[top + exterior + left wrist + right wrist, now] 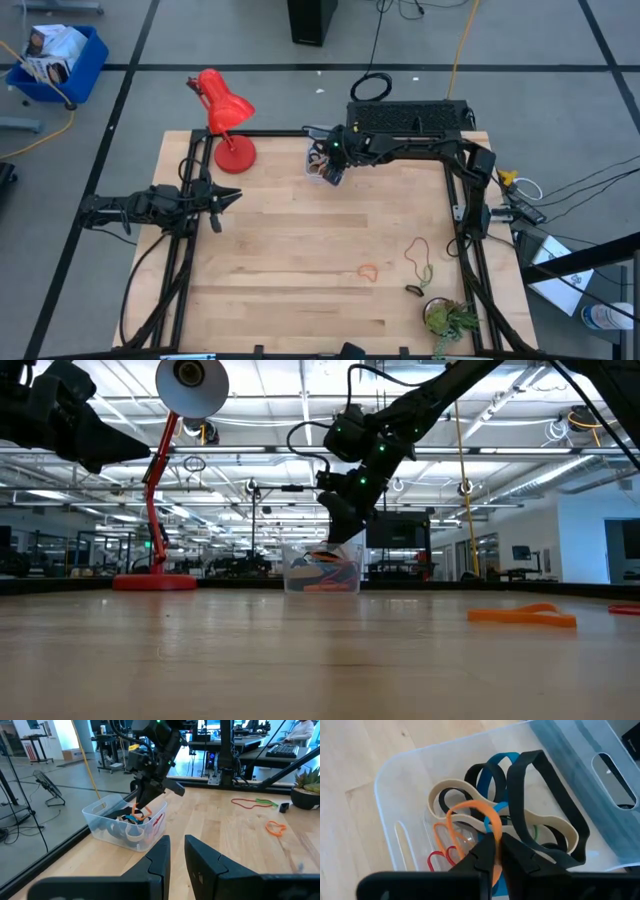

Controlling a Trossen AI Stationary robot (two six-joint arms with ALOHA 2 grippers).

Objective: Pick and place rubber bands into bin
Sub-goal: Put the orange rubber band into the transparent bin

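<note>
The right gripper hangs over the bin at the table's far edge, fingers clamped on an orange band above the bands inside. The left gripper waits near the left edge, fingers almost together, empty. More bands lie near the right edge

Even, bright overhead light fills every view; rows of ceiling strips show in the low view, where the arms read as dark silhouettes against them. The desk takes only faint, soft shadows. In the low view the near desk surface is blurred. The right wrist view is soft, with the clear bin wall hazy.
</note>
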